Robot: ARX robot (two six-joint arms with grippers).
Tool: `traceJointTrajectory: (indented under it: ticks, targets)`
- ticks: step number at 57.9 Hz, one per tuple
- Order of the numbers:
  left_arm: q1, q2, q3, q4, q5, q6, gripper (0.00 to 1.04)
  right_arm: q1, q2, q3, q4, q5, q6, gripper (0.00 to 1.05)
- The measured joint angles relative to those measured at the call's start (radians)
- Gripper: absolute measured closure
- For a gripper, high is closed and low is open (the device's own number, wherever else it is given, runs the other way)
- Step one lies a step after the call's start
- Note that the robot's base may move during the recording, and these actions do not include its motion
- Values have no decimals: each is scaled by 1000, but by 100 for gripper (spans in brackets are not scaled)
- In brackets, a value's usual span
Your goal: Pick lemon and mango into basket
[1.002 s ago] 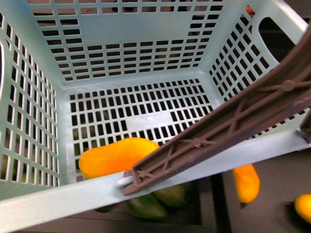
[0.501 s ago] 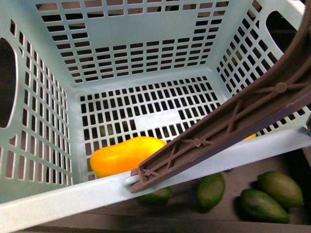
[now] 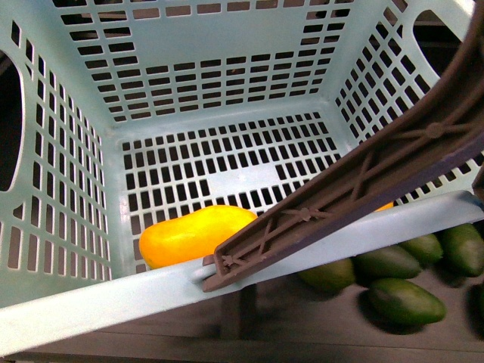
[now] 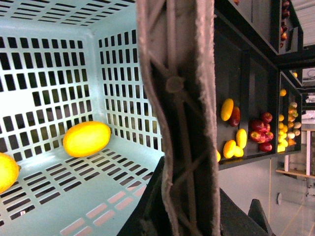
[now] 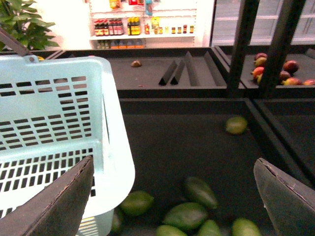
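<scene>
Mango (image 3: 193, 234) (lemon (image 4: 87, 138) too) in basket (image 3: 227, 53) — right gripper (image 5: 174, 196) open.

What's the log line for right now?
mango in basket | lemon in basket | left gripper shut on handle | right gripper open, empty

**Plastic, fruit skin and dark matt shelving**

The basket (image 3: 227, 68) looks like moulded plastic in pale mint, smooth with a soft satin sheen along its rim and slotted walls. Its handle (image 3: 355, 189) is brown plastic, ribbed with a cross-braced web; in the left wrist view its edges look rough and slightly frayed. The mango (image 3: 193, 234) has a smooth, waxy yellow-orange skin with a gentle gloss. The lemon (image 4: 86, 138) shows a bright yellow skin, smooth at this sharpness, with a dull highlight. The green fruits (image 5: 189, 214) have smooth, low-sheen skins. The display tray (image 5: 187, 142) under them is dark and matt. The right gripper's fingers (image 5: 283, 196) look dark, matt and slightly grainy.
</scene>
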Motion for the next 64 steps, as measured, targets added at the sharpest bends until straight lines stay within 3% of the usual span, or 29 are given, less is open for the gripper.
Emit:
traceJointTrajectory:
  ticks: [17, 21, 26, 28, 32, 42, 64]
  targets:
    - [18, 0, 0, 0, -27, 2, 98, 0, 0, 0, 0, -6, 0, 9]
    - [-2, 3, -19, 84, -217, 11, 98, 0, 0, 0, 0, -4, 0, 9]
    - [-3, 83, 6, 203, -586, 2, 98, 0, 0, 0, 0, -4, 0, 9]
    - [39, 124, 47, 212, -636, -22, 98, 0, 0, 0, 0, -2, 0, 9]
    - [108, 203, 133, 209, -637, -72, 98, 0, 0, 0, 0, 1, 0, 9]
    - [182, 377, 293, 144, -604, -217, 98, 0, 0, 0, 0, 0, 0, 9]
    - [225, 647, 503, 95, -534, -535, 98, 0, 0, 0, 0, 0, 0, 9]
